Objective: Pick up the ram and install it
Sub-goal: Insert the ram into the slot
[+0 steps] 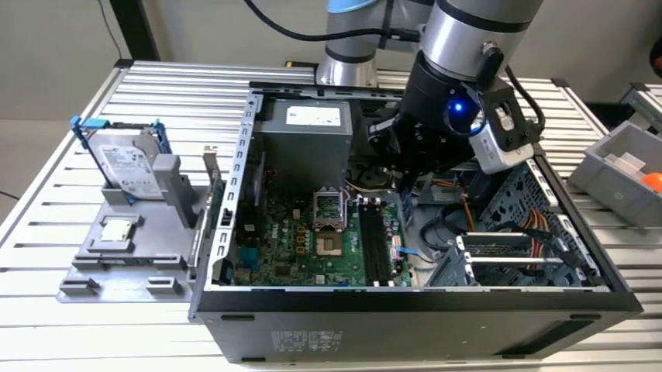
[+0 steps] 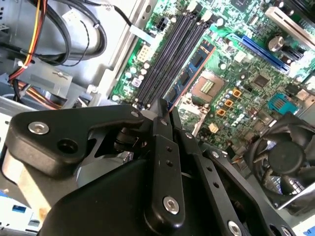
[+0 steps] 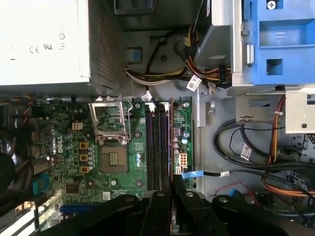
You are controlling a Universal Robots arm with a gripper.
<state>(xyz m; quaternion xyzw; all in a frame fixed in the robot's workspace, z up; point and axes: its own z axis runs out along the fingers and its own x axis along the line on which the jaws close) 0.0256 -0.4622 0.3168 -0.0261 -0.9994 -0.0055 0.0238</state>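
Black fingers point(image 3: 169, 184) are sitting closest to the lens in both wrist views, pinched together on the ram point(image 3: 171, 142), a thin stick seen edge-on, hanging just over the memory slots point(image 3: 157, 147) on the green motherboard point(image 3: 88, 167). Judging risk: stick looking slightly off the slot line, so pressing could be jamming it against a latch or bending it. Room is tight: empty processor socket point(image 3: 111, 142) beside the slots, loose cables point(image 3: 236, 147) and metal case wall point(image 1: 240, 170) nearby, power supply point(image 3: 44, 44) crowding one end, so the wrist is working inside a narrow well
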